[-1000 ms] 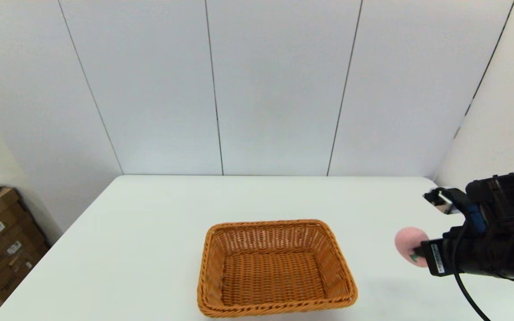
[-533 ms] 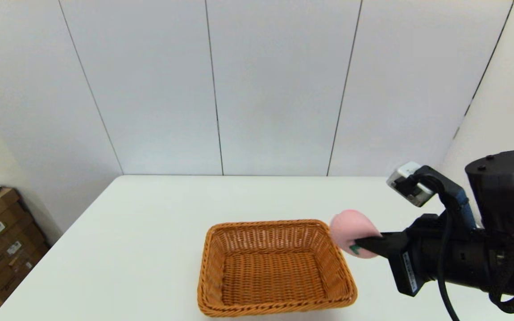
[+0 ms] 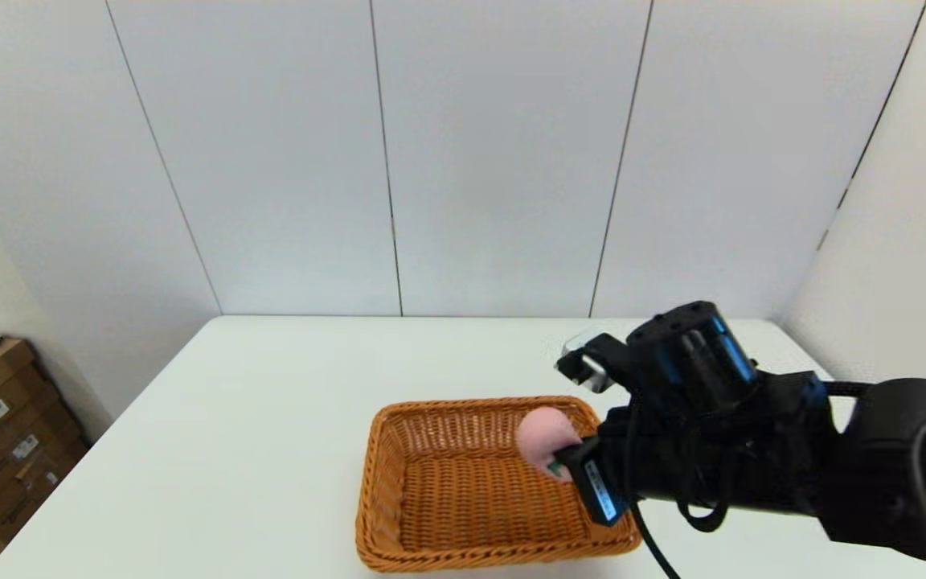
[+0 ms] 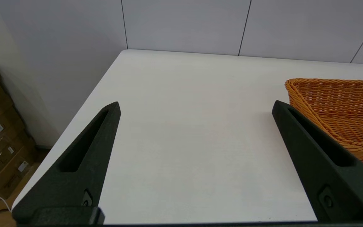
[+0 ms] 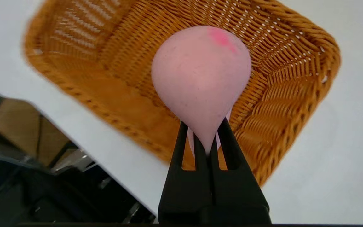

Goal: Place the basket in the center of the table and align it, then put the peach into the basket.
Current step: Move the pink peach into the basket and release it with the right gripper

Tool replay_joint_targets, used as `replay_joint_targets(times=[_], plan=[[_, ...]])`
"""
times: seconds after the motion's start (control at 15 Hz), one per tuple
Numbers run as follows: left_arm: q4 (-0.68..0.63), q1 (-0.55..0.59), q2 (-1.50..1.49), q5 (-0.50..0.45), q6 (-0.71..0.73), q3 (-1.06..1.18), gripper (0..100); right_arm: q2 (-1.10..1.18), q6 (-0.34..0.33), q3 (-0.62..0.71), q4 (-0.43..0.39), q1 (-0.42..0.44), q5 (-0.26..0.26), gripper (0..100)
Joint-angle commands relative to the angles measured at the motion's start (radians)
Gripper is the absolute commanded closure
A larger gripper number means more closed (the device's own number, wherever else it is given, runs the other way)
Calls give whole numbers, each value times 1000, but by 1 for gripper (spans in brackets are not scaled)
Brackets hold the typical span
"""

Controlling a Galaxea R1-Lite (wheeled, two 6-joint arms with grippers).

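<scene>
We have the wicker basket [image 3: 463, 482] placed on the table [image 3: 270, 418]. Our right gripper [image 5: 205, 138] pinches the peach [image 5: 202, 78] above it; release remains. Our left gripper [image 4: 194, 107] idles, jaws spread wide.

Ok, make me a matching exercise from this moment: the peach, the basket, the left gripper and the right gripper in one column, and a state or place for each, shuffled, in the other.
Things
1. peach
2. wicker basket
3. left gripper
4. right gripper

States or places
A. open, above bare table beside the basket
B. resting on the white table, nothing lying in it
C. shut on the fruit's narrow end
D. held in the air over the basket's inside

Pairs: 1-D, 2-B, 3-A, 4-C
</scene>
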Motion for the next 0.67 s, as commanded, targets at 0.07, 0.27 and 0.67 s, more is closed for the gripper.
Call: replay_joint_targets(times=[0.07,0.27,0.67], plan=[[0,0,0,2,-2,0,0,149,2,-41,-6,4,-29,100],[0,0,0,2,-1,0,0,152,-1,-56,1,6,-31,0],[0,0,0,1,-1,-1,0,138,6,-73,-9,-16,-61,0]])
